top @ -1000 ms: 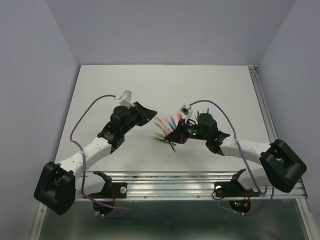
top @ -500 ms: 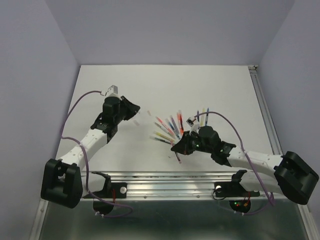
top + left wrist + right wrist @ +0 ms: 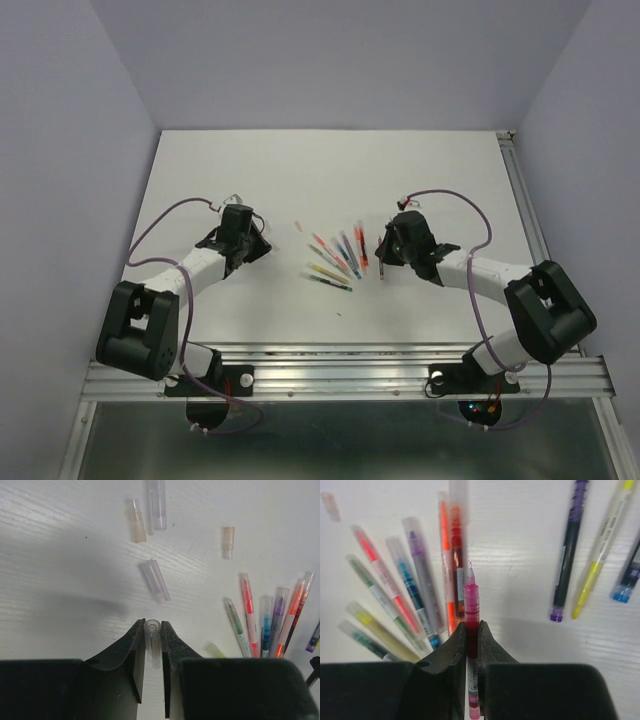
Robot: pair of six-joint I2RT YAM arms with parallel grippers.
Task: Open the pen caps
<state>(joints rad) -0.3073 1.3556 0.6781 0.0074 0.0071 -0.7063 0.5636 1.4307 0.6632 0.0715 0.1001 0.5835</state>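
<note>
L gripper (image 3: 152, 626): jaws closed on one clear cap (image 3: 153, 647), gripped lengthwise, open end facing out, low over the table (image 3: 60, 555). R gripper (image 3: 471, 628): jaws closed on the pink pen (image 3: 471, 597). Its bare nib is exposed and points away, so this pen is judged uncapped. Just ahead of the L fingers lies the nearest loose cap (image 3: 155, 580), flat on the table. Further out, a pale orange cap (image 3: 136, 521) and a longer clear cap (image 3: 157, 502) lie side by side, not touching. A fourth short cap (image 3: 228, 542) sits apart, toward the pens. Caps off so far: five, incl. the held one. Between the two grippers lies the fan of pens (image 3: 422, 570), several units, translucent caps seated over the coloured tips; judged not yet done. On the other side of the held pen lie a dark purple pen (image 3: 567, 545) and a yellow pen (image 3: 600, 550), plus a blue one cut by the frame edge. Their cap status cannot be told. Est. progress: partly done, w/ the whole fan left to open. The held cap has not yet been set down w/ the others.
</note>
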